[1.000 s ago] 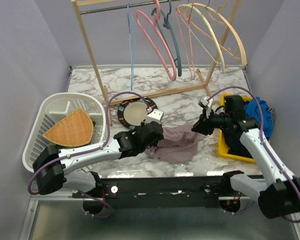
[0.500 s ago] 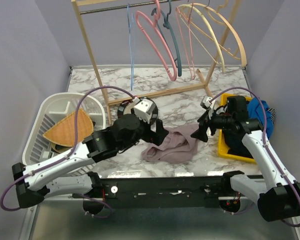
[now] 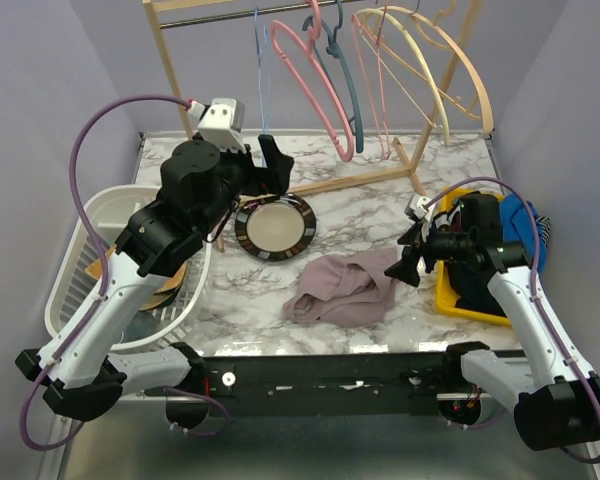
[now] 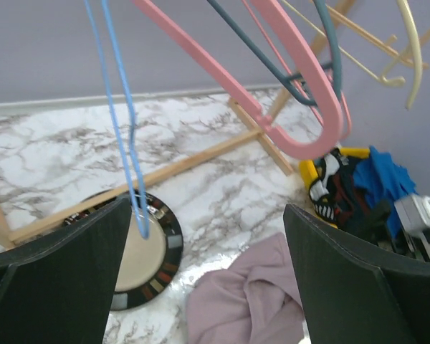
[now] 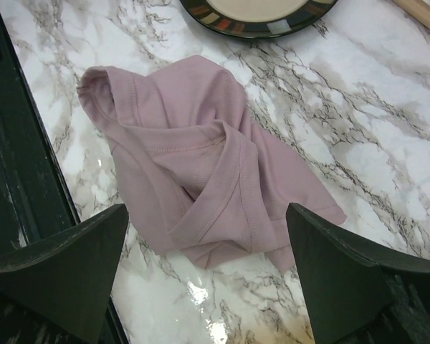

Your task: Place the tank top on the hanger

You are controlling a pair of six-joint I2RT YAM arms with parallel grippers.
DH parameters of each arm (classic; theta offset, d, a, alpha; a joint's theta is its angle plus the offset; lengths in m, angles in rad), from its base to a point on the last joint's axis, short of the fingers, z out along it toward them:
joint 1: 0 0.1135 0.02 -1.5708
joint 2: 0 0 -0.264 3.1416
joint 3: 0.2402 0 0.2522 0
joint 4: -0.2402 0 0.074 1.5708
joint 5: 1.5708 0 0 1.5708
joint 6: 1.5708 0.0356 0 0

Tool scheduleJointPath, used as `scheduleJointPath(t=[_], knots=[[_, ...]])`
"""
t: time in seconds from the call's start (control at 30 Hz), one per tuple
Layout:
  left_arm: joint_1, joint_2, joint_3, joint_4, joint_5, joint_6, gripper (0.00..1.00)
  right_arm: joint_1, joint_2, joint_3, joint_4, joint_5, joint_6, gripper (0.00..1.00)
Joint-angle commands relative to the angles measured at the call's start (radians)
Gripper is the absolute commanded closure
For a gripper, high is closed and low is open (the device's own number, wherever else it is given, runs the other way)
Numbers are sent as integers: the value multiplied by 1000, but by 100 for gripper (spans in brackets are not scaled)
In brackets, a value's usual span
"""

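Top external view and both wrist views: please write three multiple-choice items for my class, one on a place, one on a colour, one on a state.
1. Where is the crumpled mauve fabric tank top?
A. In a white basket
B. On the white marble table
C. Draped over a wooden rail

2. What colour is the thin wire hanger seen just ahead of the left gripper?
A. Yellow
B. Black
C. Light blue

3. What state is the right gripper in?
A. Open, holding nothing
B. Shut on the tank top
C. Shut on a plate

Answers:
1 B: it lies bunched on the marble, in front of the arms.
2 C: the left wrist view shows the wire as light blue against the wall.
3 A: the right wrist view shows its fingers wide apart above the tank top.
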Motion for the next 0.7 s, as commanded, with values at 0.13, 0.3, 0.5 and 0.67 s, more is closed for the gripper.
scheduleJointPath(t=[0.13, 0.3, 0.5, 0.67], knots=[[205, 149, 157, -71, 42, 2, 5, -7, -23, -12, -15, -24, -11, 0], [241, 215, 203, -51, 121, 4, 14, -7, -29, -15, -15, -27, -14, 0], [241, 286, 252, -55, 95, 39, 22, -7, -28, -14, -16, -33, -16, 0], [241, 332, 284, -60, 48, 91, 32, -7, -24, -15, -16, -33, -17, 0]])
